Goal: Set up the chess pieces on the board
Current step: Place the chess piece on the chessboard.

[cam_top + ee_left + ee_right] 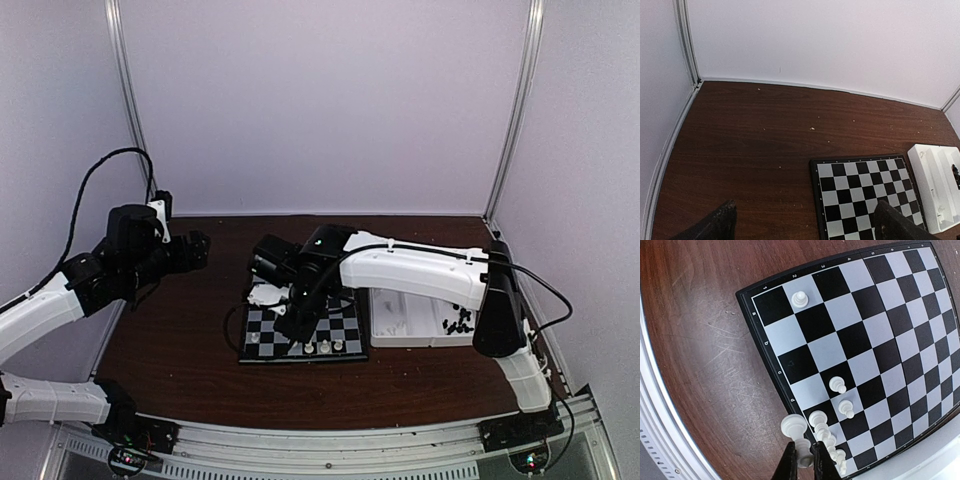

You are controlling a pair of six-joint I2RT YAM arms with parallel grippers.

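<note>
Overhead, the board (285,348) lay at the centre of the dark wooden worktop (180,340), with a white tray (420,340) just beside its right edge. A few white chess pieces (325,346) stood along the board's bottom row, and black pieces (458,322) lay toward the tray's right end. The right arm reached in from the lower right across the tray, and the right end effector (297,322) sat low over the board's middle; its grip could not be read from here. The left end effector (195,250) hung at the left of the frame, well apart from the board.

From the left wrist, the left end effector (805,205) was wide open. One of its dark fingers (715,225) sat at the lower left and the other at the lower right, with nothing between them. The board (860,195) filled the lower right, and the tray (935,185) touched the right edge.

From the right wrist, the right end effector (804,460) at the bottom centre was clamped on a white chess piece (794,427) at the board's rim. Whether the piece rested on anything could not be told. Other white pieces (838,385) clustered just right of it on the board (865,330), and one more stood alone on a white square at the upper left.
</note>
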